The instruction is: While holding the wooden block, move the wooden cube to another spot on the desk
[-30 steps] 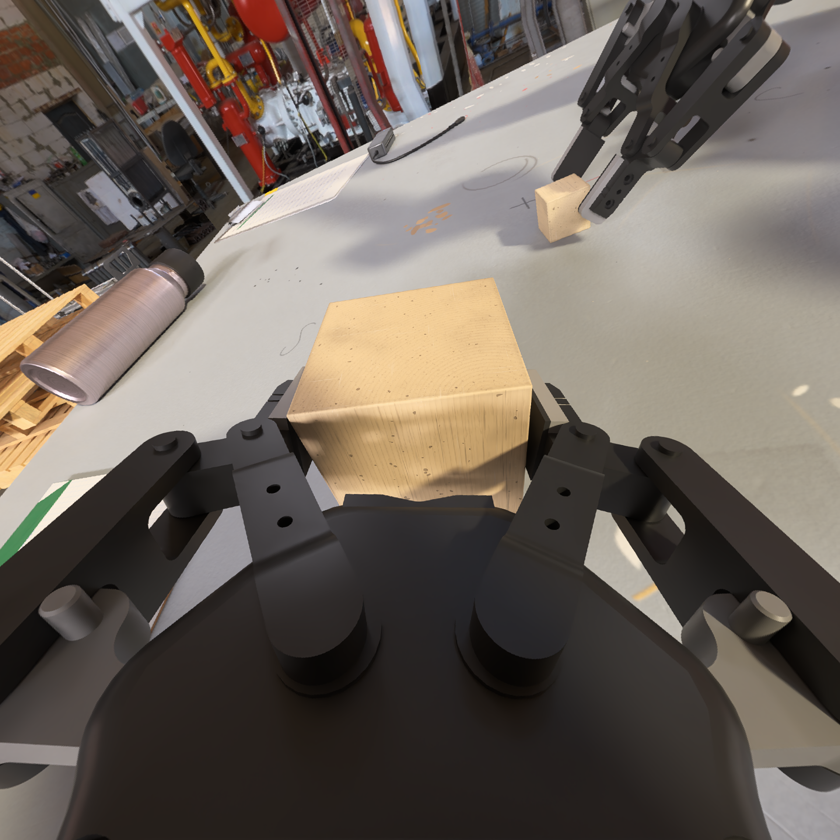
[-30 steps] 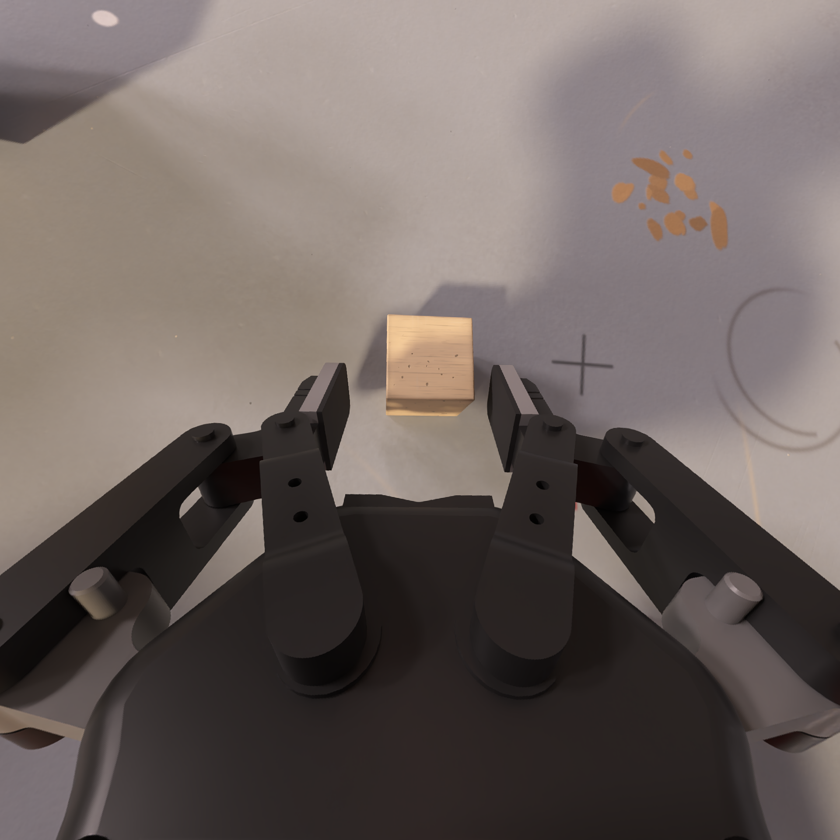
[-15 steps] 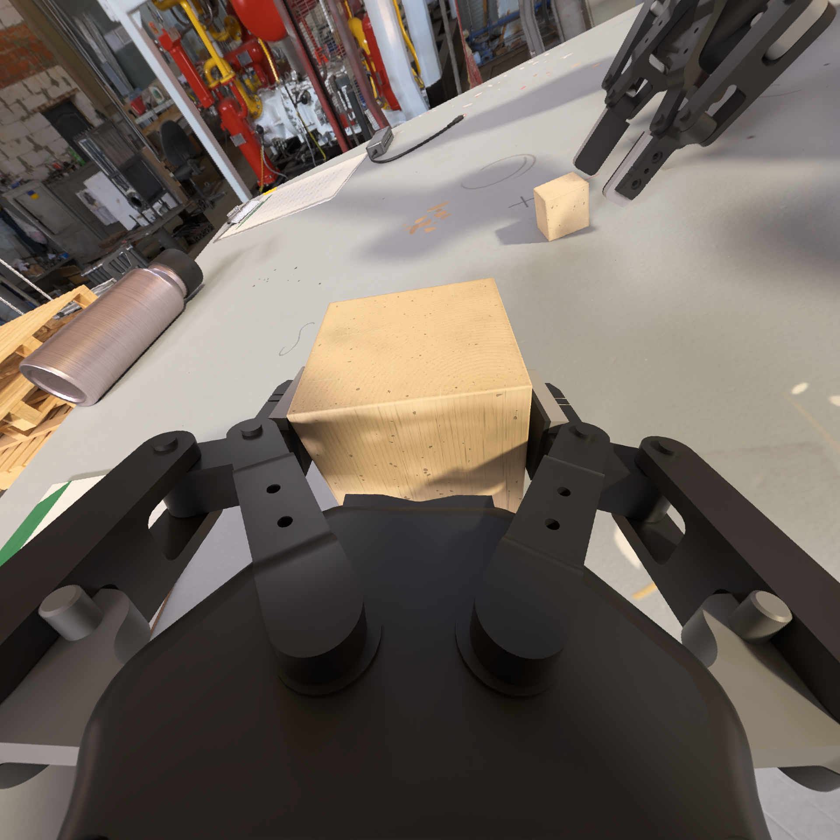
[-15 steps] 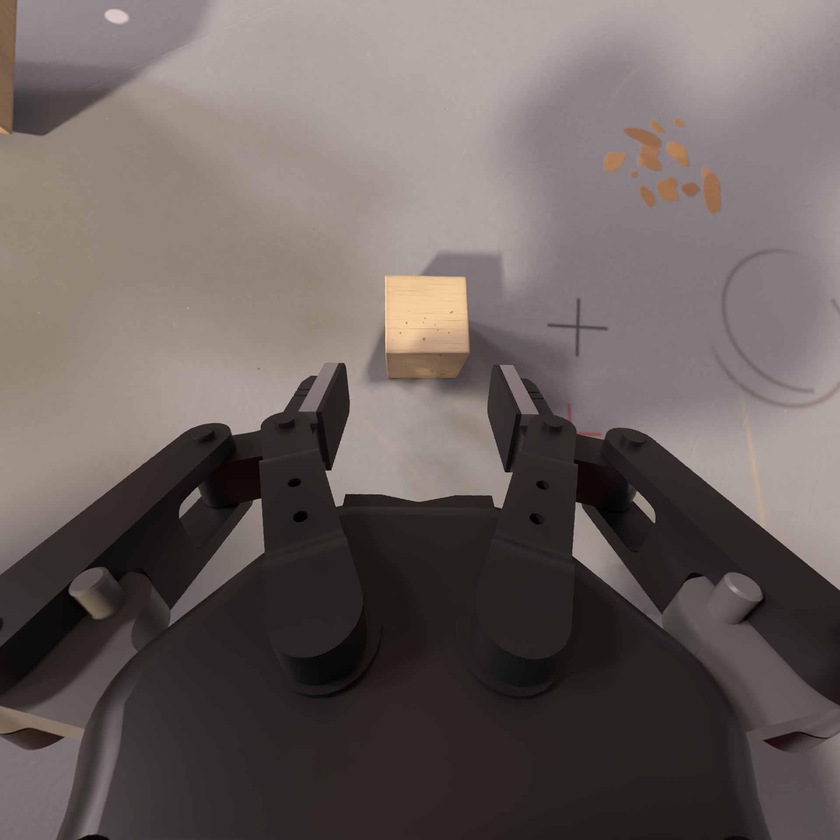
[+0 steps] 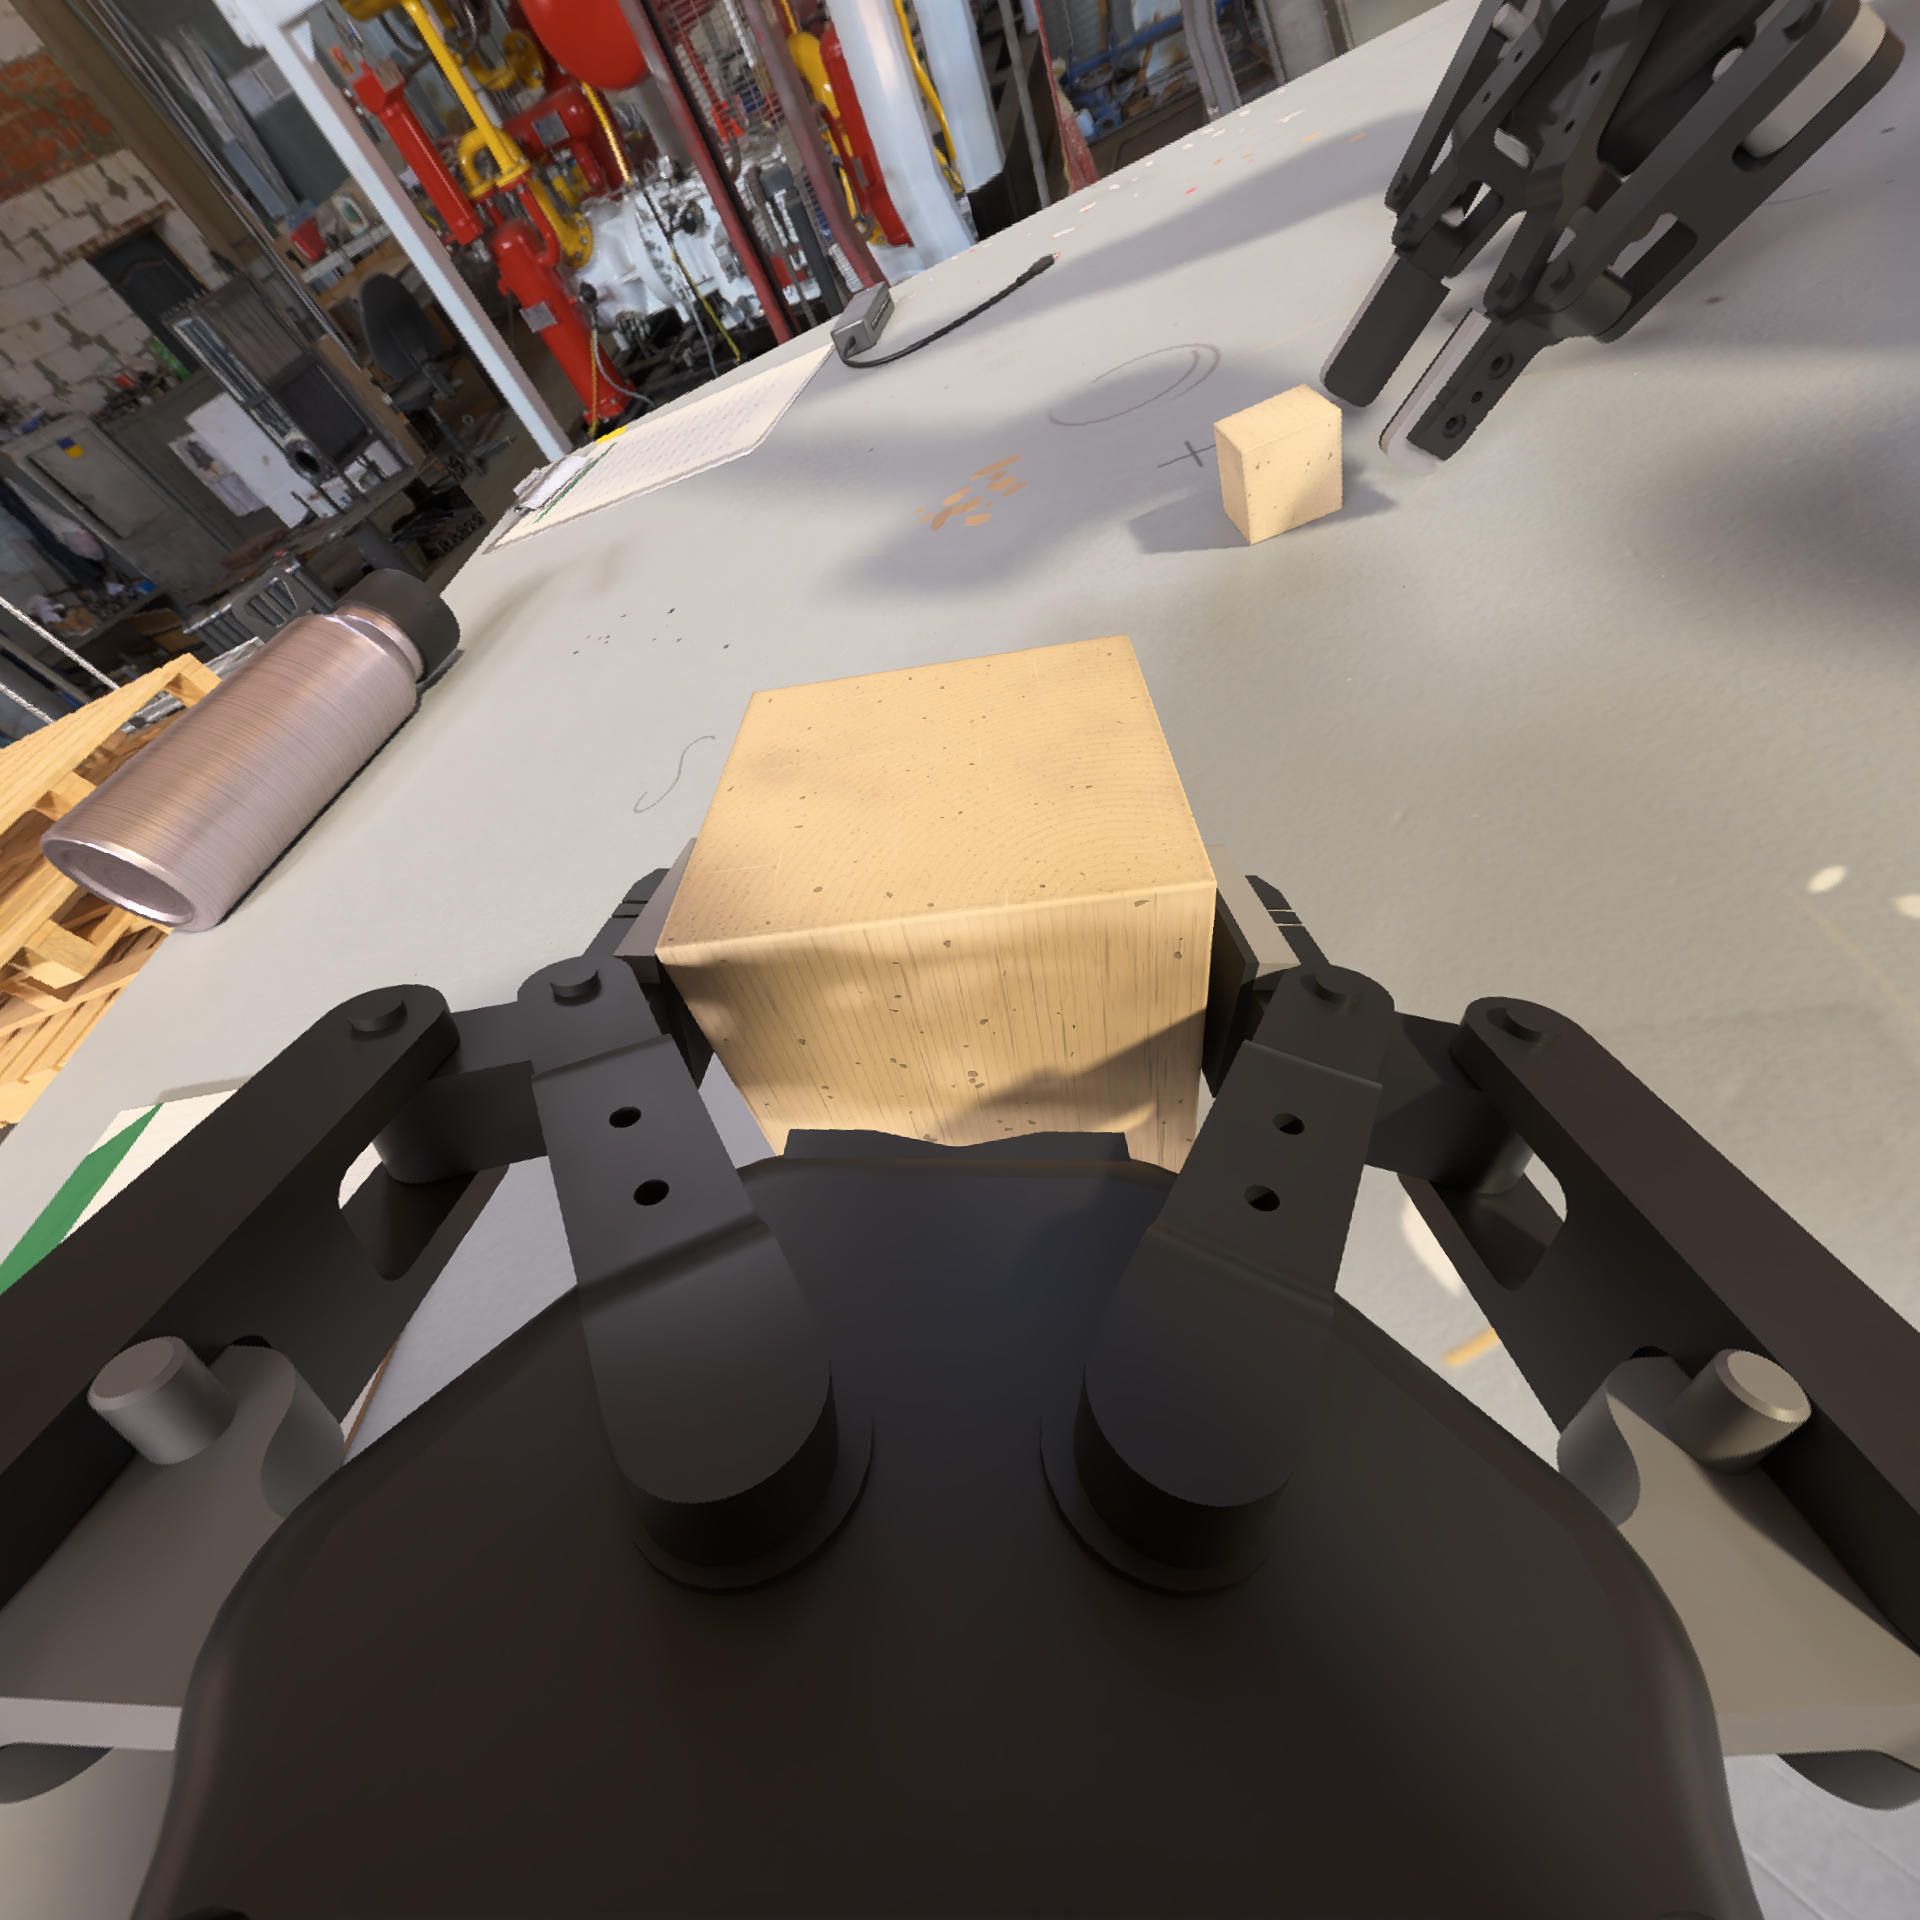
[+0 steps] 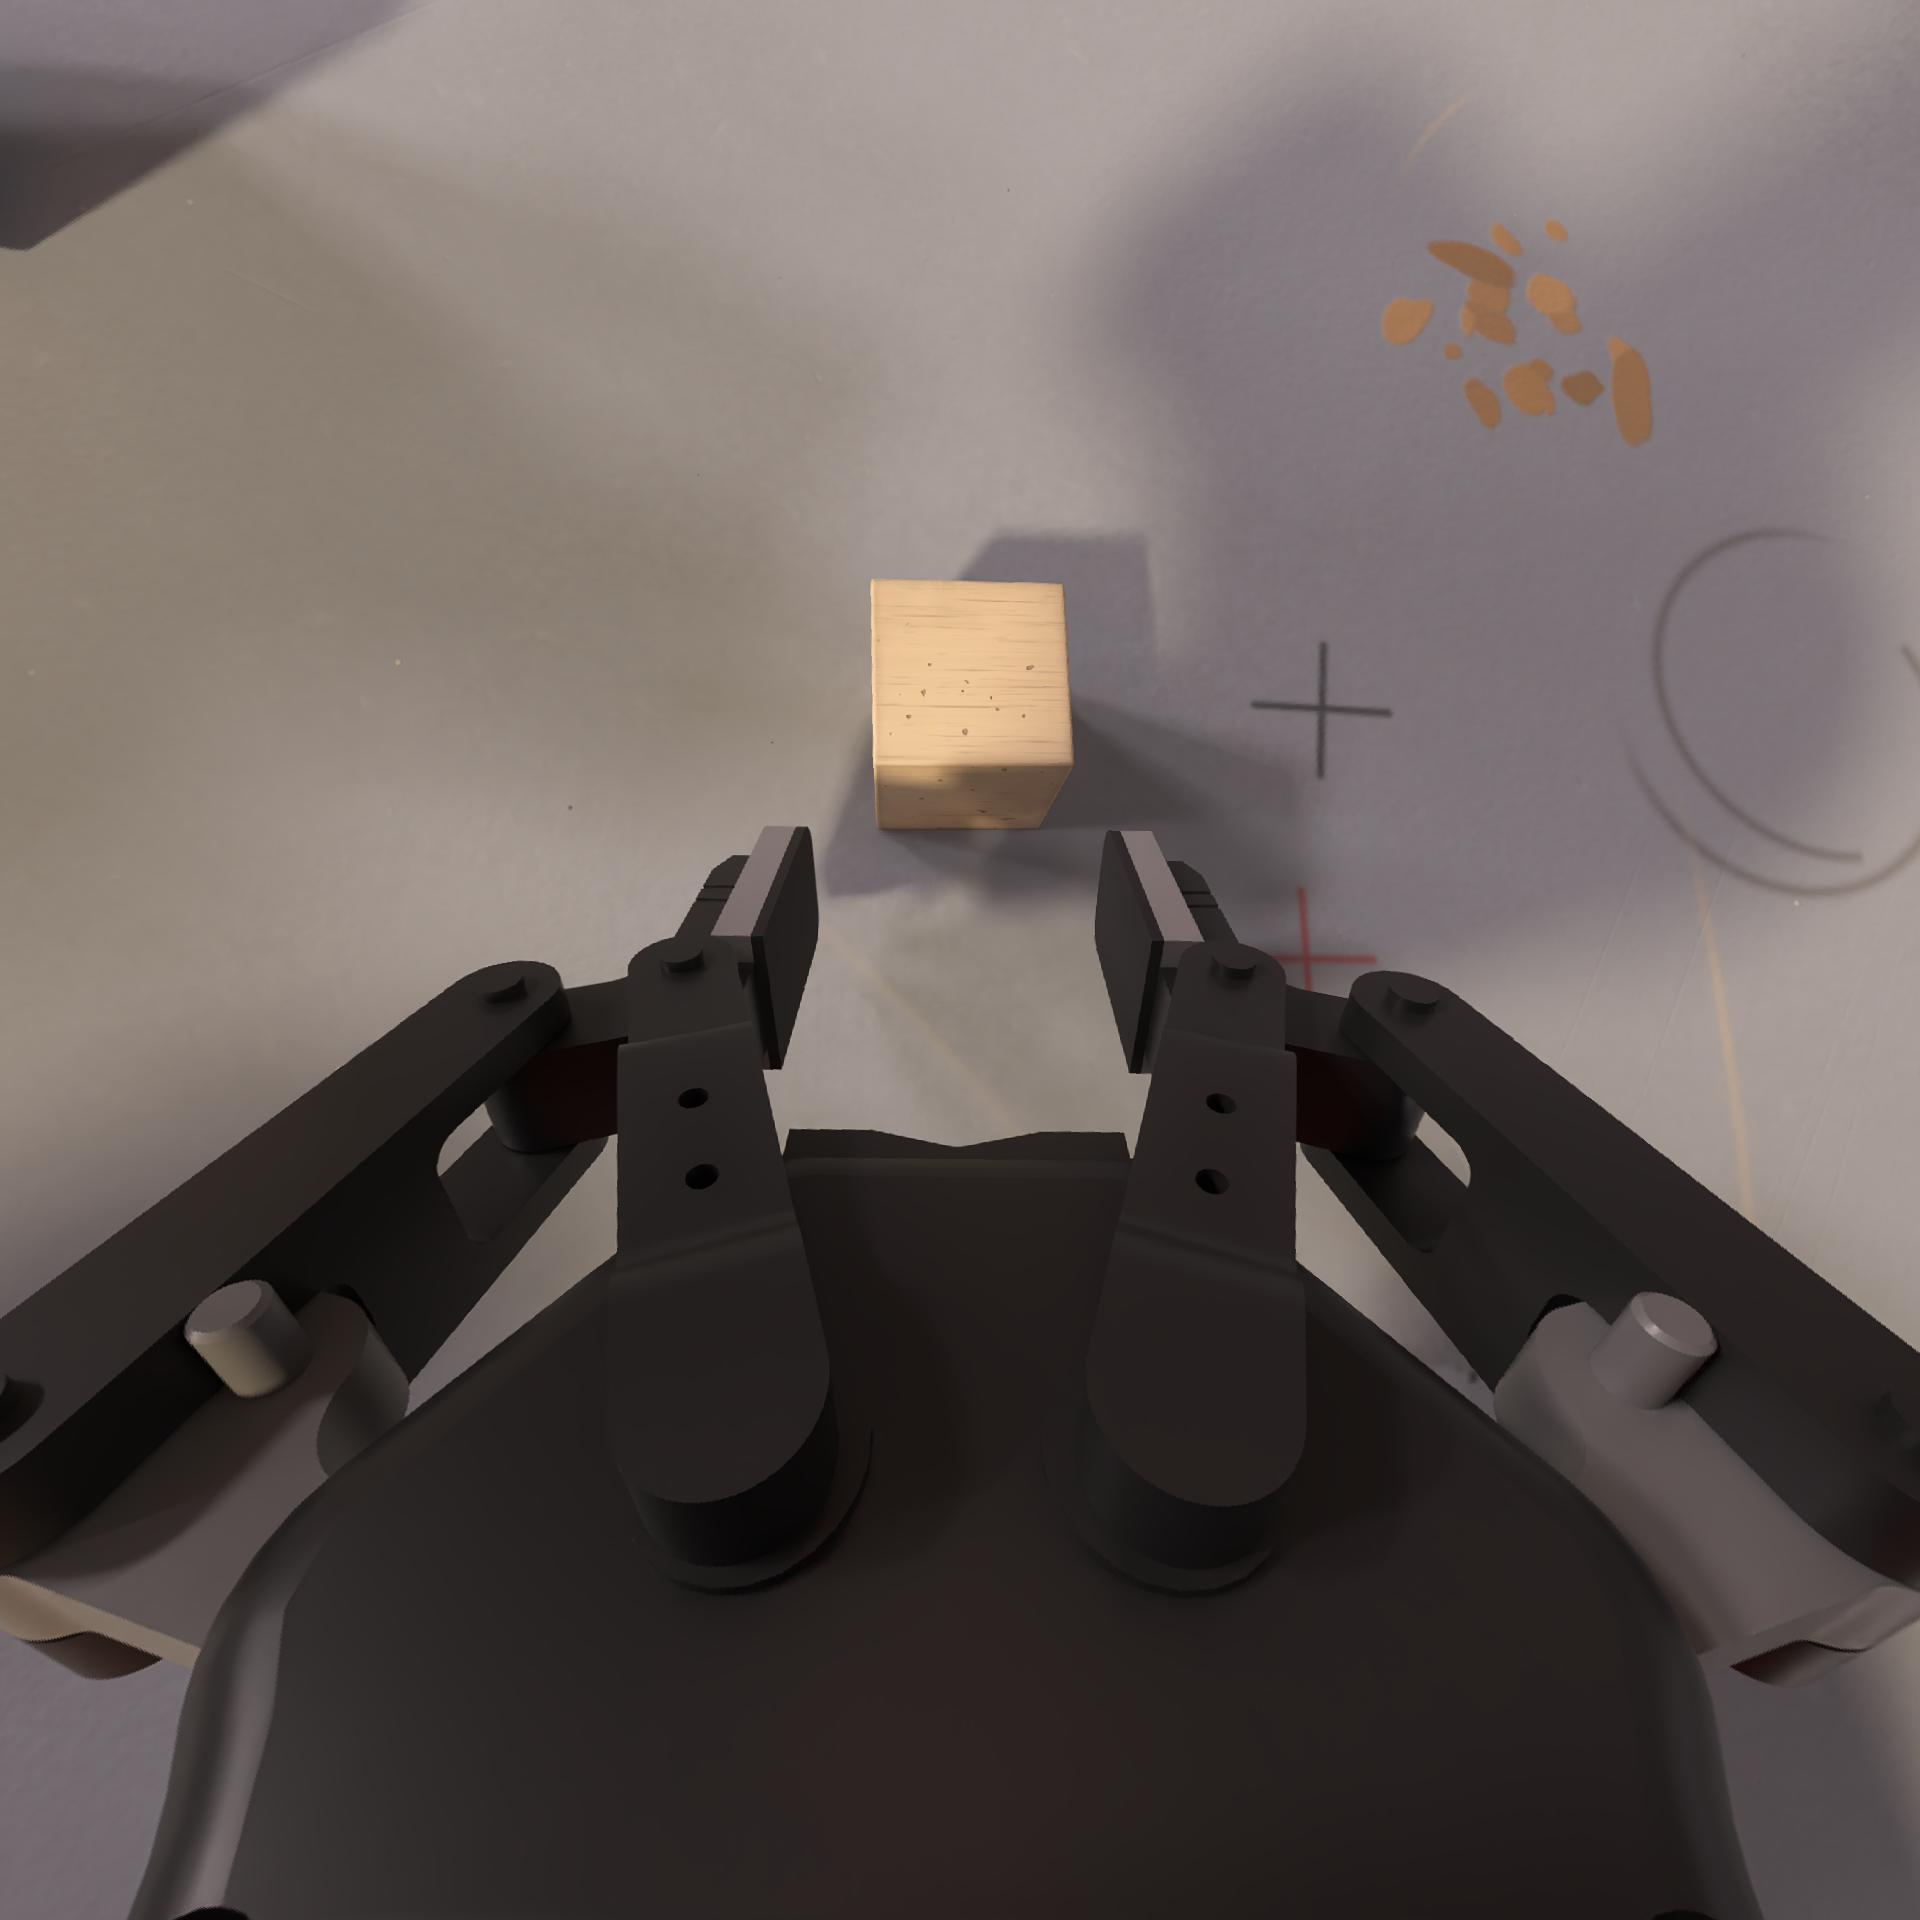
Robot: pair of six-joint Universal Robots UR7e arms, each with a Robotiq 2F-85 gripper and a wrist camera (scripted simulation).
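Note:
My left gripper (image 5: 940,914) is shut on the large wooden block (image 5: 935,883), its pads pressed on the block's two sides. The small wooden cube (image 5: 1280,476) rests on the grey desk (image 5: 1558,727) farther off to the right. In the right wrist view the cube (image 6: 970,702) lies on the desk just beyond my right gripper (image 6: 954,904), which is open and empty, above and behind it. The right gripper also shows in the left wrist view (image 5: 1403,400), to the right of the cube and clear of it.
A metal bottle (image 5: 239,748) lies on its side at the left. A paper sheet (image 5: 675,447) and a small grey device with a cable (image 5: 868,322) lie farther back. Wooden pallets (image 5: 62,831) stand past the desk's left edge. Drawn marks and orange spots (image 6: 1517,332) dot the desk.
My right gripper has let go of the small cube, set it on the desk, and pulled back and up from it. The left gripper and its block have not moved.

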